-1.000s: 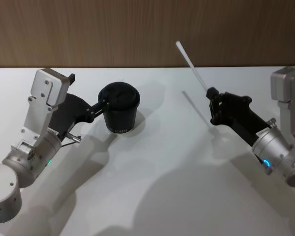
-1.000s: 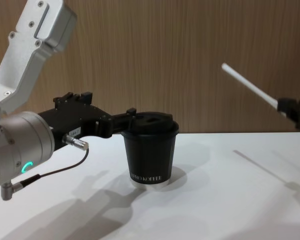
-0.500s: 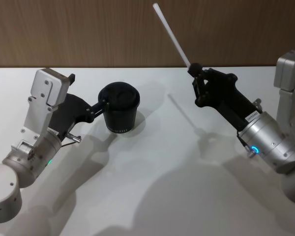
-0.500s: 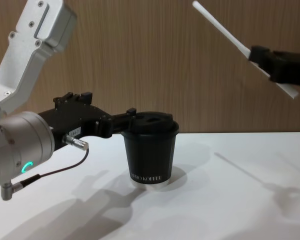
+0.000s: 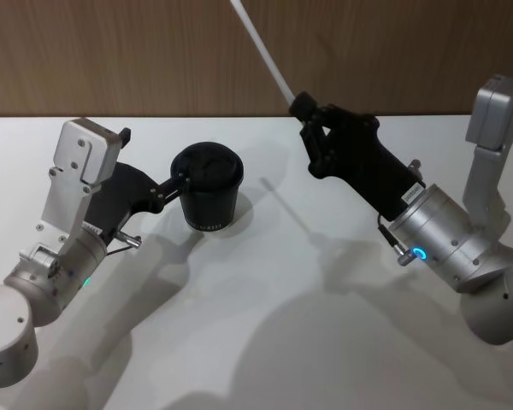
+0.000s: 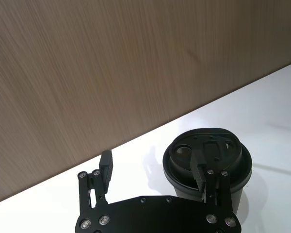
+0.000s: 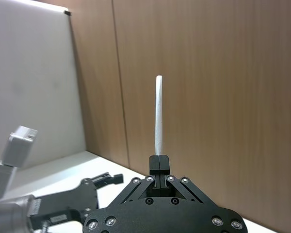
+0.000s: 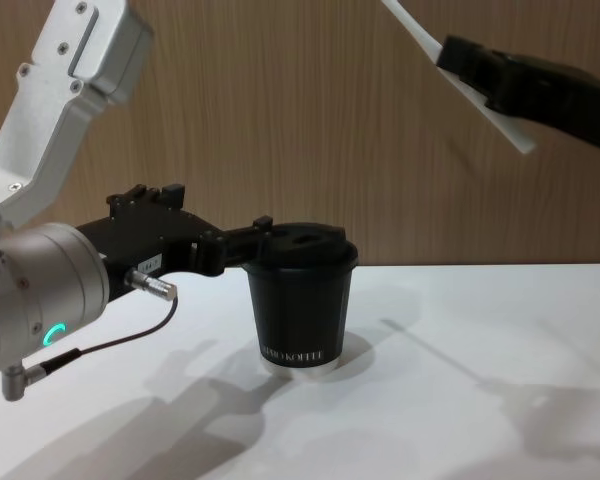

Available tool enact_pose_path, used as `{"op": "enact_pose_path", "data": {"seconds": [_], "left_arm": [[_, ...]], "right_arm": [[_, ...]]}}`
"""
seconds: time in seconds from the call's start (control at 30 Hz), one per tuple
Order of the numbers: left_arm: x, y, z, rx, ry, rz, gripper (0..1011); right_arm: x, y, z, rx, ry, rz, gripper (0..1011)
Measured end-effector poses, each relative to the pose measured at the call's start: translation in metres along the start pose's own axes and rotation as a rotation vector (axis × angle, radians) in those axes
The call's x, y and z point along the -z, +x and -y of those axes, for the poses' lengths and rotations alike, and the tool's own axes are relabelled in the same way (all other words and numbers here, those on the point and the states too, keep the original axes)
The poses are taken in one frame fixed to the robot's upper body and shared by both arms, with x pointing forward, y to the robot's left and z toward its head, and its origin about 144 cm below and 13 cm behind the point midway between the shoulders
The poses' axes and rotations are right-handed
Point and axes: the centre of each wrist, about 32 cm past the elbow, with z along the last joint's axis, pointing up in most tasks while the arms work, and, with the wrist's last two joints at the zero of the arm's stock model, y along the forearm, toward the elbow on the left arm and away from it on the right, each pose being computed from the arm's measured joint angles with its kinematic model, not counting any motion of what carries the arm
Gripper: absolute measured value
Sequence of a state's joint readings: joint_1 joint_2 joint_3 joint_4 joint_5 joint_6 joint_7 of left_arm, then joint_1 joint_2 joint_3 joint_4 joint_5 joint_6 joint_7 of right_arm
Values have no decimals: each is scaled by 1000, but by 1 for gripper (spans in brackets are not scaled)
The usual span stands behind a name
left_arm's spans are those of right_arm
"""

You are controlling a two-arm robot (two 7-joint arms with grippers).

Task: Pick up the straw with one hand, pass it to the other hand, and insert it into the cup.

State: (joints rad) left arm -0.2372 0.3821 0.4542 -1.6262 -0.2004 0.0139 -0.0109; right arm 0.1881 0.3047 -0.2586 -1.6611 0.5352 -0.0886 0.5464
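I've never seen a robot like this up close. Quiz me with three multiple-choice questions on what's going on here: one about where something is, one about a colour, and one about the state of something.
1. Where is the straw?
A. Flat on the table
B. Held in the air by the right gripper
C. Standing in the cup

2. What colour is the cup's lid?
A. White
B. Red
C. Black

3. How are the left gripper's fingers?
A. Open, one at the cup's rim
B. Shut on the straw
C. Shut on the lid

Answers:
1 B: its fingers pinch the straw near its lower end, above the table.
2 C: the lid is black like the cup.
3 A: the left wrist view shows a wide gap between the fingers.
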Motion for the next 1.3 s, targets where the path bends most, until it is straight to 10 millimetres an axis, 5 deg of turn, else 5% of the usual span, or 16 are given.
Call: {"op": "enact_pose_path", "data": {"seconds": [1.3], "left_arm": [[-14,8,-2,70,-96,-12,1003]], "right_arm": [[-6,-19,-24,-199,57,-152,0]]}}
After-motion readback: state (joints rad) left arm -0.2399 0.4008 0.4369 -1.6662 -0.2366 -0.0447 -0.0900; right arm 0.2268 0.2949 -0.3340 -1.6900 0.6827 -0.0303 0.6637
